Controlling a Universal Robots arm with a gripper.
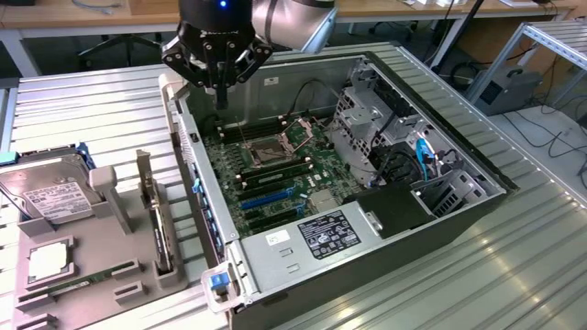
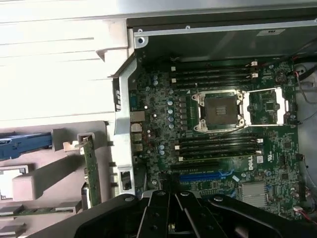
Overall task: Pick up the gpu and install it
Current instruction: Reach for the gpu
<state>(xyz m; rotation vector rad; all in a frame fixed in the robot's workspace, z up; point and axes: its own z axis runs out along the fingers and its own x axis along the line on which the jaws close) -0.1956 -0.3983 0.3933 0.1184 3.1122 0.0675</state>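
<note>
In the exterior view, the claw (image 1: pixel 221 102) hung above the far end of the open computer case (image 1: pixel 385 261), over the circuit board (image 1: pixel 303 172). Its fingers were pressed together with nothing between them. The gpu (image 1: pixel 161 230) stood on edge in a slot of the grey tray (image 1: pixel 92 254), at the exterior view's left of the case. It sat near the hard drive (image 1: pixel 51 196) and well apart from the claw.

In the wrist view, the closed claw (image 2: pixel 171 220) looked down on the circuit board (image 2: pixel 163 114). The gpu (image 2: pixel 89 171) showed as a thin green edge upright in the tray (image 2: pixel 49 173), just beside the case wall.

The card is probably light and stiff but fragile. A grip across its upper edge on both flat faces, clear of the small parts, looks safest.
</note>
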